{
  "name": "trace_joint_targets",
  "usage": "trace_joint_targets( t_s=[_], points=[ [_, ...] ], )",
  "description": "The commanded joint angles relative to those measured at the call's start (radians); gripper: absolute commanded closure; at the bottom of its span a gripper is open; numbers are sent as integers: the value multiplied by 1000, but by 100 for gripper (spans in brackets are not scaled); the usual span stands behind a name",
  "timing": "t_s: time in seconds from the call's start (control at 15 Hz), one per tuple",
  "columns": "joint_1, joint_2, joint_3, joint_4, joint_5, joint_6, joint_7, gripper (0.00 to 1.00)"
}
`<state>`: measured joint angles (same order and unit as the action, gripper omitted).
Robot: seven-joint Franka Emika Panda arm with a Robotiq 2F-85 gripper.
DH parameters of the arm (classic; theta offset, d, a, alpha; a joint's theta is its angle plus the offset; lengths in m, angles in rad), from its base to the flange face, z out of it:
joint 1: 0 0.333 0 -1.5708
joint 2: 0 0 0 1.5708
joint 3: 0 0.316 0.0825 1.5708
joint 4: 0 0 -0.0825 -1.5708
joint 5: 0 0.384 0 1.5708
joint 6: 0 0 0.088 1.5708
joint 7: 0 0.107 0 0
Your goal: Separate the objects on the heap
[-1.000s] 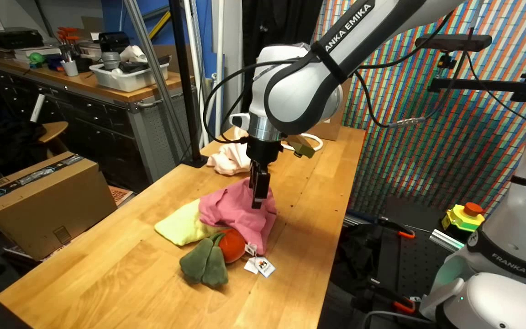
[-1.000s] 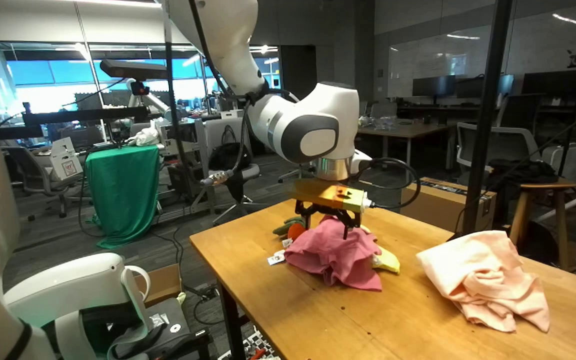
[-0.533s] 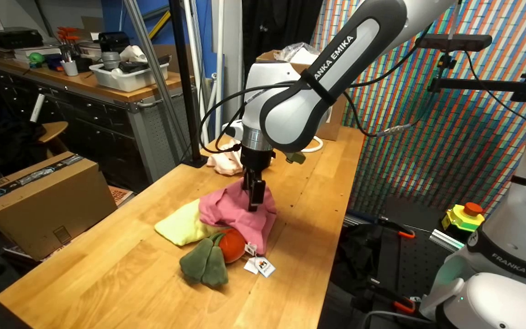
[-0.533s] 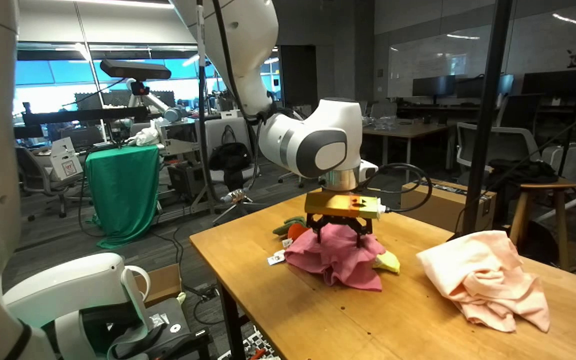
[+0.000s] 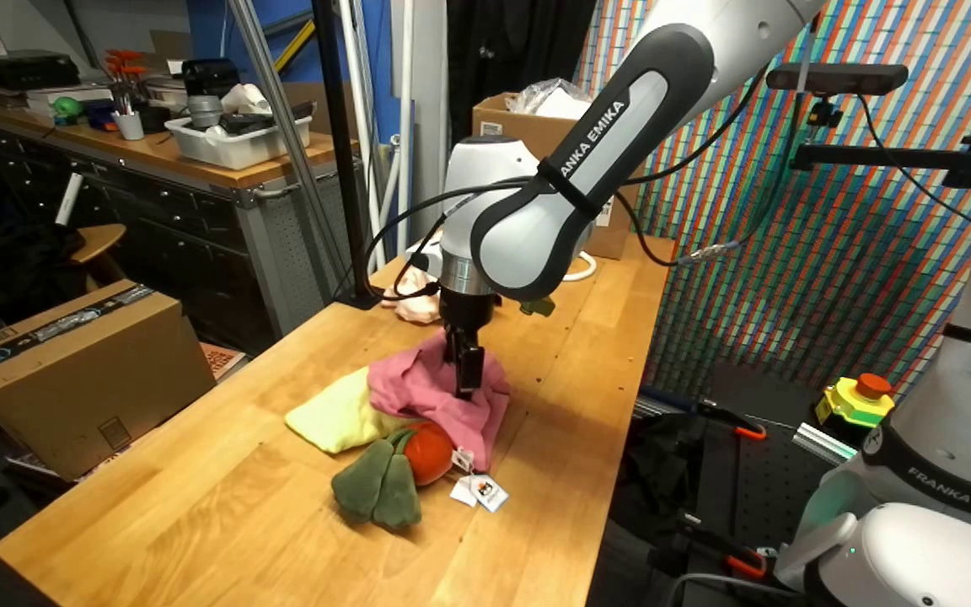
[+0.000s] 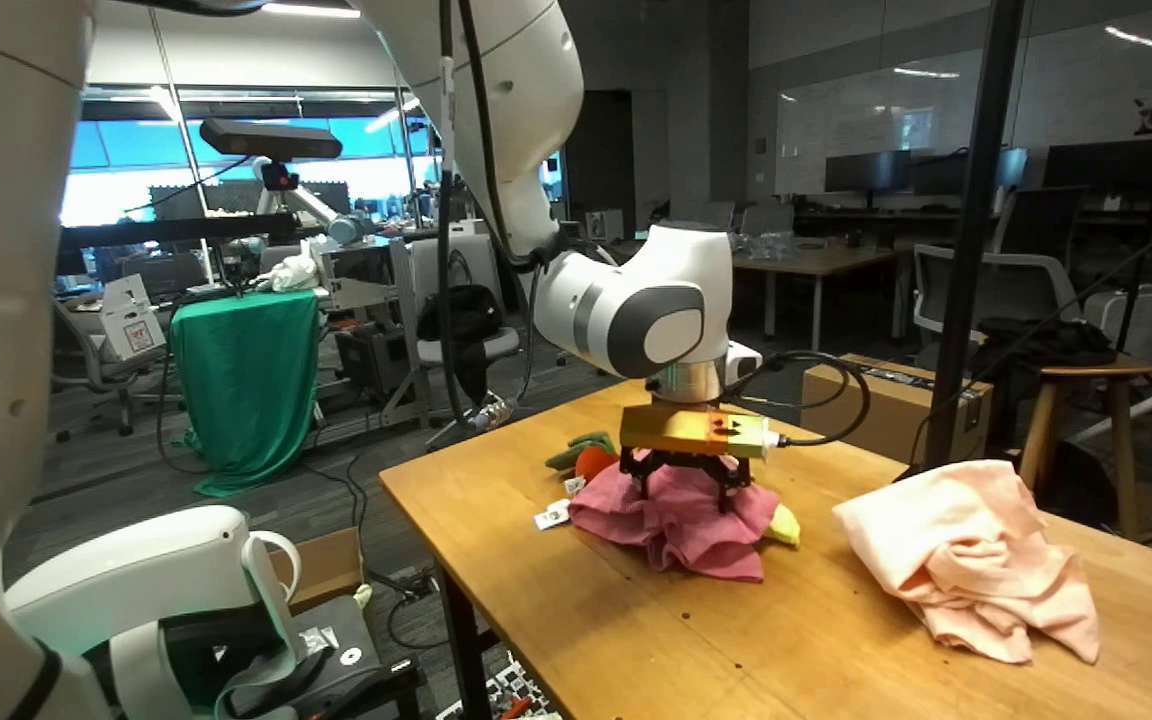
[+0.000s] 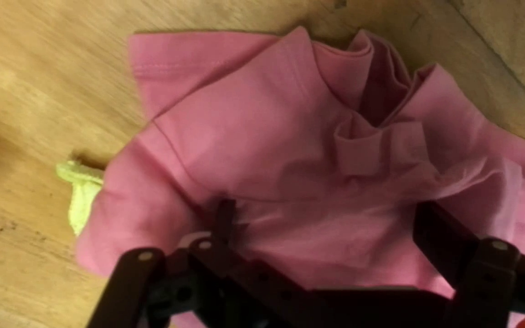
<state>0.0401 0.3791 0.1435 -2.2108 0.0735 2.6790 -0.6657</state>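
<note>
The heap has a crumpled pink-red cloth (image 5: 418,384) on top, with a pale yellow soft piece (image 5: 338,413) sticking out beneath it. Against its near edge lie a dark green leafy soft piece (image 5: 378,489) and a round red-orange one (image 5: 431,455) with white tags (image 5: 487,491). Apart from the heap lies a cream-pink cloth (image 6: 976,570). My gripper (image 7: 326,209) points down over the pink-red cloth, jaws wide apart. Its fingertips reach into the folds in the wrist view, and the cloth between them is not pinched. What lies under the cloth is hidden.
The heap rests on a wooden table (image 5: 224,506). A cardboard box (image 5: 553,139) stands at its far end in an exterior view. A black post (image 6: 971,240) rises by the table edge near the cream-pink cloth. Another cardboard box (image 5: 89,379) sits beside the table.
My gripper has come down onto the pink-red cloth, its jaws staying wide. The cloth looks pressed lower and spreads slightly over the yellow piece. The other things have not moved.
</note>
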Motion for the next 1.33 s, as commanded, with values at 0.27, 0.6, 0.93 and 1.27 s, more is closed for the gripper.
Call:
trace_joint_targets(
  t_s=[0.27, 0.6, 0.93, 1.27],
  points=[
    [-14, 37, 14, 26, -53, 8, 73, 25],
    [-11, 36, 6, 24, -86, 8, 120, 57],
    [-2, 28, -15, 18, -147, 3, 197, 90],
    [1, -22, -61, -17, -204, 6, 298, 91]
  ],
)
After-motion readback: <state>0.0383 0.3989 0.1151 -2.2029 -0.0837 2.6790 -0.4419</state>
